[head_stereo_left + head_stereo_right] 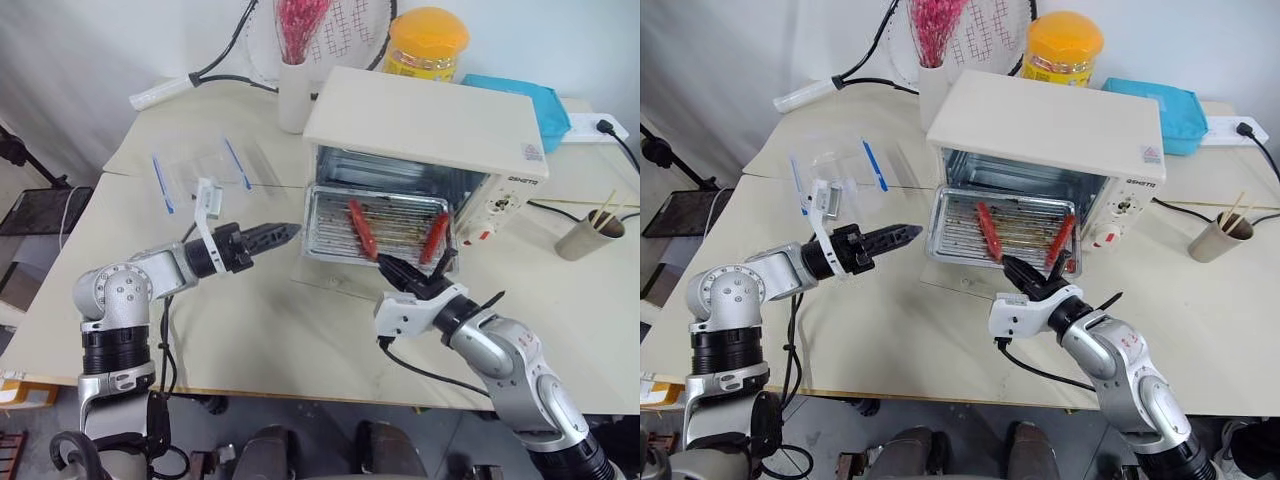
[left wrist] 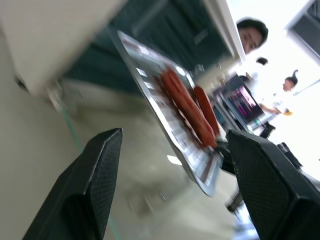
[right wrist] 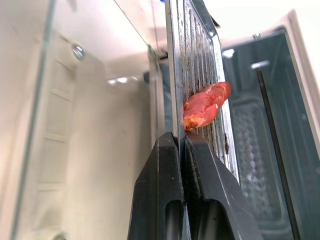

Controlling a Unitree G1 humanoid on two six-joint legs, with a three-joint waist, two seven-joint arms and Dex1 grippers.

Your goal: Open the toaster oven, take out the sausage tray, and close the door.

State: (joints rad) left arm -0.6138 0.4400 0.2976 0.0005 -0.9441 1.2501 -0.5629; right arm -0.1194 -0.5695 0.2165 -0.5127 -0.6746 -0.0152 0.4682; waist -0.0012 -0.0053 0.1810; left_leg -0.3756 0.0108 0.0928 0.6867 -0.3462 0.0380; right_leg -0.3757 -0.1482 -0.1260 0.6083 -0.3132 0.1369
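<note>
While gaping left claw (image 1: 283, 234) approaches, right claw (image 3: 179, 142) seemingly clamping sausage tray (image 1: 375, 228).

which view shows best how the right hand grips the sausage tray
The right wrist view: the right hand has its two fingers pinched shut on the rim of the sausage tray, seen edge-on. The head views show that hand at the tray's front edge without the contact. The left wrist view shows the tray tilted, its sausages on top.

Bare table (image 1: 300, 340) is left near front edge. Oven mouth is blocked by sausage tray (image 1: 375, 228); door (image 1: 970, 275) lies flat under it.
</note>
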